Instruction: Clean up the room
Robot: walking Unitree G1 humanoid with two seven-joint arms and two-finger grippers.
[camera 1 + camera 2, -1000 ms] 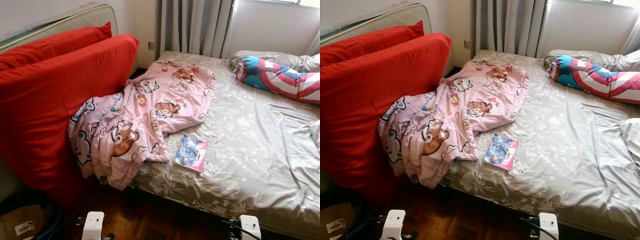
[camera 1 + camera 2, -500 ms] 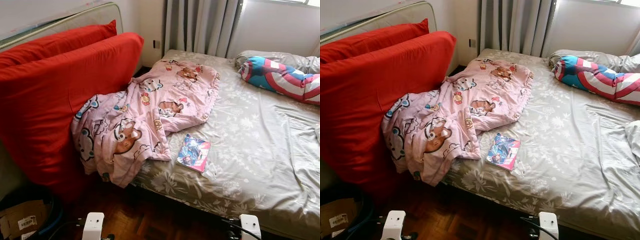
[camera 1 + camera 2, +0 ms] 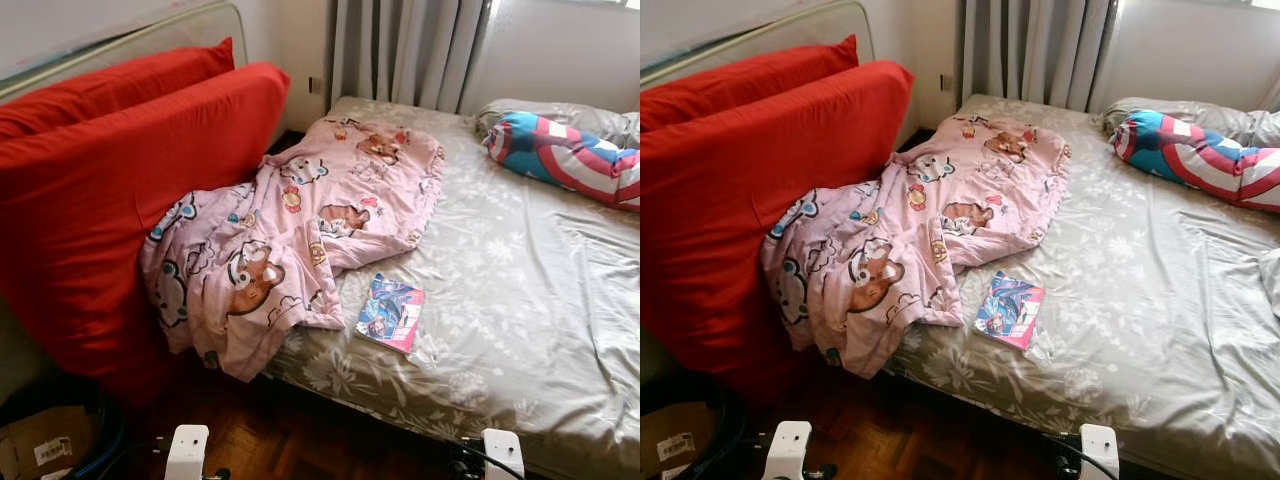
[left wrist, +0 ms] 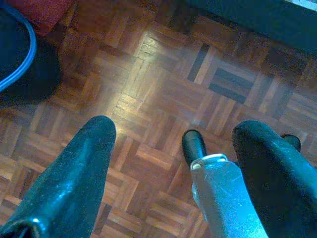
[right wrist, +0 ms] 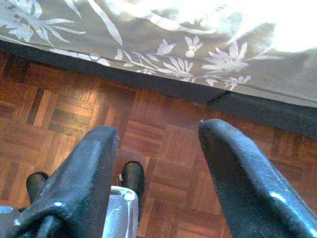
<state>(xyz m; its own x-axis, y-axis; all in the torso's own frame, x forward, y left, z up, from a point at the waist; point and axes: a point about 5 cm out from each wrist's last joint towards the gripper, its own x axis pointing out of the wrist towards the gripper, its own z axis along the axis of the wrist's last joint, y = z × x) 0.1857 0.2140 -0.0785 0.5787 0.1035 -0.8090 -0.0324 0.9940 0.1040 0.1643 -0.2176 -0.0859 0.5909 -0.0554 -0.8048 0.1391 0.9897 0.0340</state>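
Head cams: bed (image 3: 520, 300) w/ grey floral sheet. Pink cartoon blanket (image 3: 290, 235) crumpled on its left side, one end spilling off the edge against red cushions (image 3: 120, 190). Small book (image 3: 390, 313) flat on sheet, just beside blanket's lower edge. Striped pillow (image 3: 565, 160) at far right. Cardboard box (image 3: 40, 455) on floor, bottom left.

L wrist: left gripper (image 4: 173, 163) spread apart, nothing held, above parquet floor (image 4: 148, 84).

R wrist: right gripper (image 5: 158, 163) also spread, empty, over floor near bed edge.
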